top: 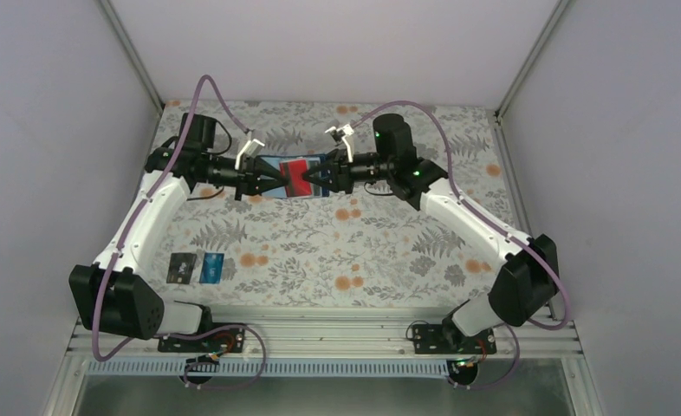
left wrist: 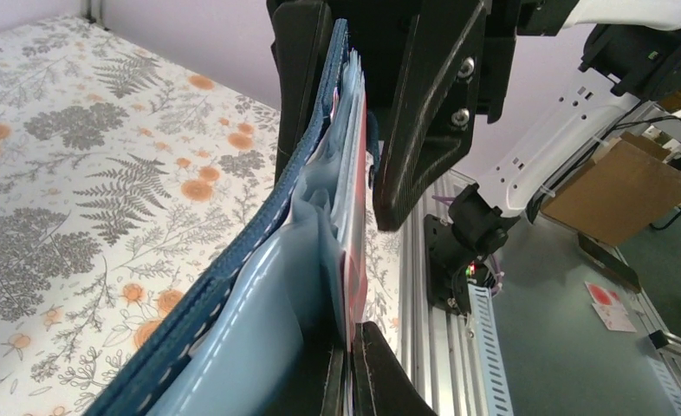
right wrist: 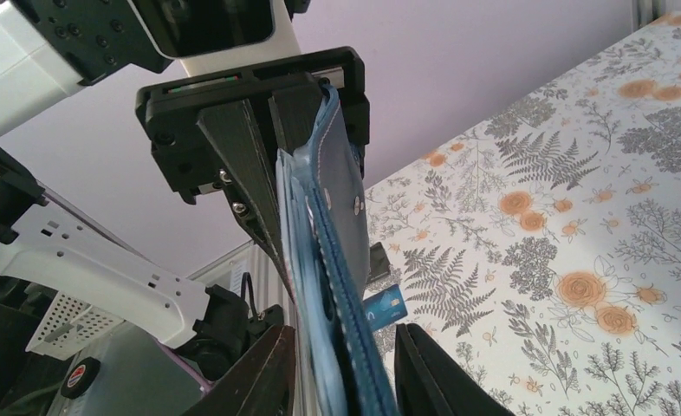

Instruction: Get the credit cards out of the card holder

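Left claw (top: 259, 184) clamps the card holder's (top: 273, 166) left edge, lifted off the bench (top: 363, 251); right claw (top: 327, 178) sits slightly parted around the opposite edge. Best pinch only the red card (top: 298, 173), then draw straight outward.

The card holder (top: 275, 166) has both ends covered from above. The black card (top: 182, 267) has marks too small to read.
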